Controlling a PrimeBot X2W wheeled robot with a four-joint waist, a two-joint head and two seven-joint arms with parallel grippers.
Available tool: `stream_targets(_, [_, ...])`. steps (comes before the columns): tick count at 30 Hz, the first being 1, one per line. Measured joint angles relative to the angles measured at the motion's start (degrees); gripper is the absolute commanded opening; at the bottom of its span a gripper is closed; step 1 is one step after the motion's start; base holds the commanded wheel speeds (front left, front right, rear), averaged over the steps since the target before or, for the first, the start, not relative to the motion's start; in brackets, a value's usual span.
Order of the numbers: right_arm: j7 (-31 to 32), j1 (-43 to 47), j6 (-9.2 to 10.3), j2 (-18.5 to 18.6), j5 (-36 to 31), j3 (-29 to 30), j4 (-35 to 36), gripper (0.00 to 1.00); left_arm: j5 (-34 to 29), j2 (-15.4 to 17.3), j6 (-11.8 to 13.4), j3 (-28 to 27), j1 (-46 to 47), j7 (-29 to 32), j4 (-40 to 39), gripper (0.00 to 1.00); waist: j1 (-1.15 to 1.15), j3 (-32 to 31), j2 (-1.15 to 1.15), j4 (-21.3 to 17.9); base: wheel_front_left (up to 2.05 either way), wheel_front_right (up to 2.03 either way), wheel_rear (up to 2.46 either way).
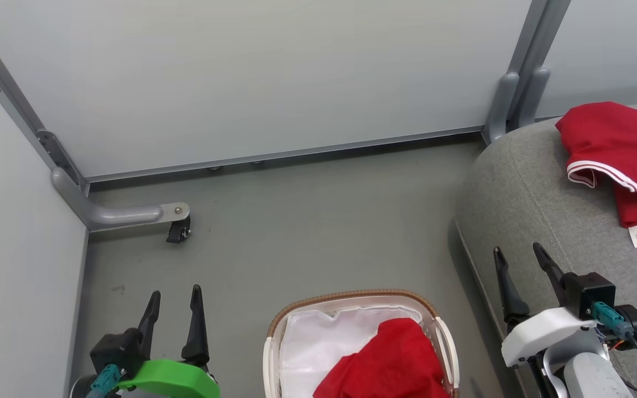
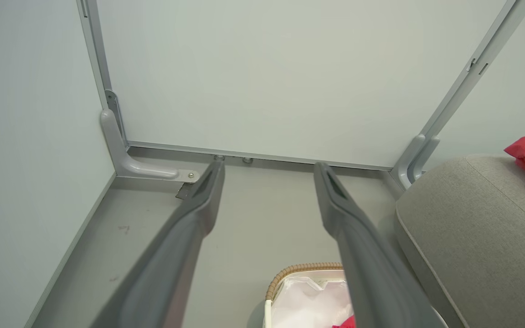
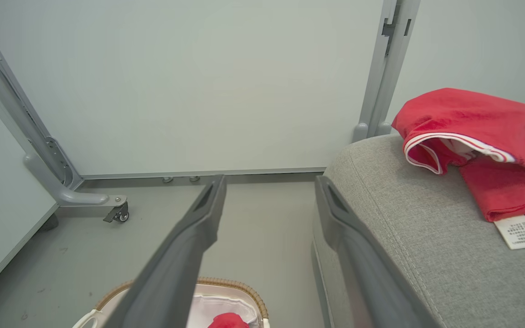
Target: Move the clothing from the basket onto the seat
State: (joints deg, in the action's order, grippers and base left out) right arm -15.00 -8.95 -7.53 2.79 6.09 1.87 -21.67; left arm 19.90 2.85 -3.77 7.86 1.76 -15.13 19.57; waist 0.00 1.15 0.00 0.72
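Grey floor (image 1: 307, 221) carries the basket (image 1: 351, 296). Grey seat (image 1: 539, 221) carries a white-trimmed red garment (image 1: 611, 132), tag out.

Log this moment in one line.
striped garment: on seat | plain garment: in basket | left gripper: open | right gripper: open

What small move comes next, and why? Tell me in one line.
Probably lower the open, empty right gripper onto the plain red soft garment in the small white plastic basket with a brown woven rim. The white-trimmed red garment already lies on the grey woven-fabric seat, on that gripper's side.
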Motion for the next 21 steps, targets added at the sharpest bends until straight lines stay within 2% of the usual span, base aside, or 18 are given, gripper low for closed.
stream_targets(21, [0.00,0.00,0.00,0.00,0.01,0.22,-0.34,1.00,0.03,0.00,-0.19,0.62,0.02,0.00,0.36,1.00,0.00,0.07,0.00,-0.22,0.00,0.00,0.00])
